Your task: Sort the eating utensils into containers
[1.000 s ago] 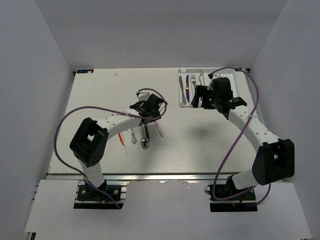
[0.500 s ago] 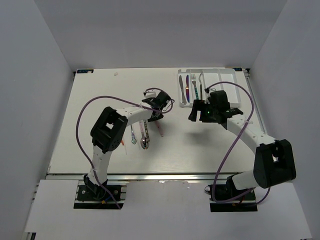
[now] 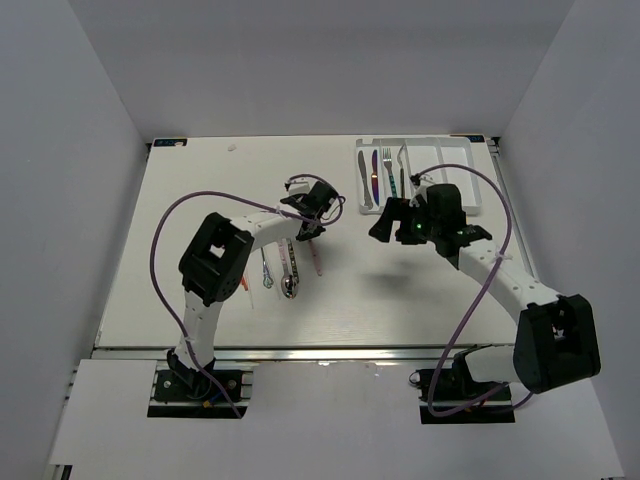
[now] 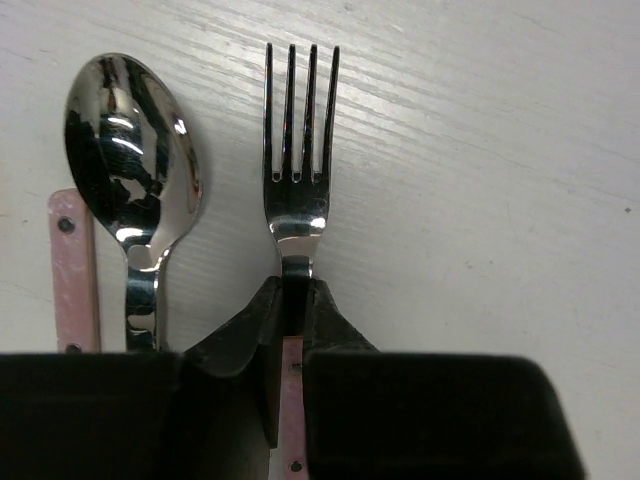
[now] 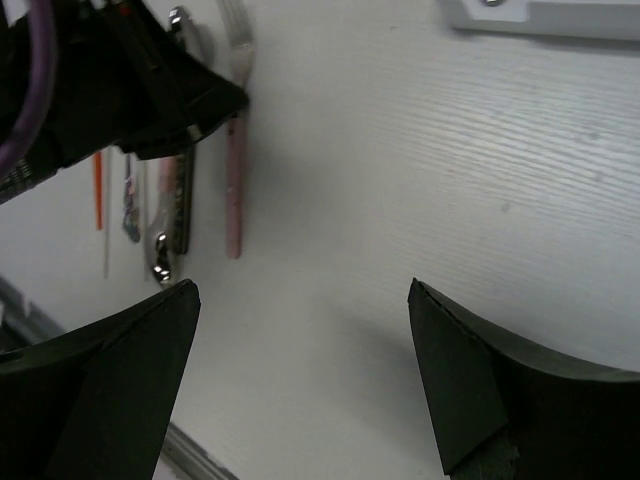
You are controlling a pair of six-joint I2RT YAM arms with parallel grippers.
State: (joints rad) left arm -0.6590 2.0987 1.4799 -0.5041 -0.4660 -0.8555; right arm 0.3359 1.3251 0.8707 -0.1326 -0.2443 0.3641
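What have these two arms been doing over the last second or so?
The left gripper moved a little to the right over the table and is shut on the neck of the pink-handled silver fork. The open right gripper drew back from the white plastic cutlery tray toward the middle. The utensils in the tray and the silver spoon stayed put.

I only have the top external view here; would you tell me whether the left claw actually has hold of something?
Observer: Yes, the left wrist view shows the left claw shut on the neck of a fork.
Operator: Thank you; is anything lying close beside it?
Observer: A silver spoon lies just left of the fork in that view, parallel, not touching it.
Operator: And the right claw?
Observer: The right wrist view shows the right claw open and empty.
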